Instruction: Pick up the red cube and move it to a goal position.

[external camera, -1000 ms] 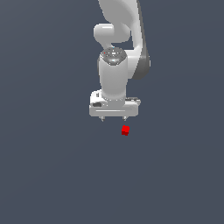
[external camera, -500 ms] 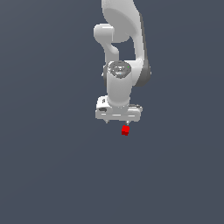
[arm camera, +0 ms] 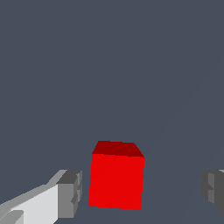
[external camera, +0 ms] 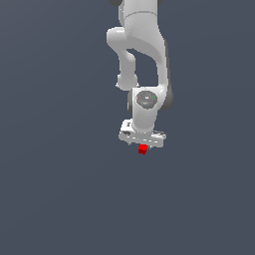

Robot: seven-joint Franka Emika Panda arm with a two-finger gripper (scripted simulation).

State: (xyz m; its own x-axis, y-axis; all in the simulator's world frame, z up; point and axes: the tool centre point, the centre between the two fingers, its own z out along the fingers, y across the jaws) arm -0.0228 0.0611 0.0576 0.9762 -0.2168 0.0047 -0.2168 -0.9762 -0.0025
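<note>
Red cube (arm camera: 116,179), no long axis evident, is seen upright on the grey worktop (arm camera: 109,65) between the spread fingers (arm camera: 70,194) of the claw (arm camera: 140,192), untouched.

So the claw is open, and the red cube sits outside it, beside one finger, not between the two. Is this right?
Not quite. The claw is open, but the red cube sits between the two fingers, not outside them. The wrist view shows one finger on each side of the cube, with gaps to both.

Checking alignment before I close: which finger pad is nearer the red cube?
The pad on the white finger sits close beside the red cube; the other pad stands clearly apart.
</note>
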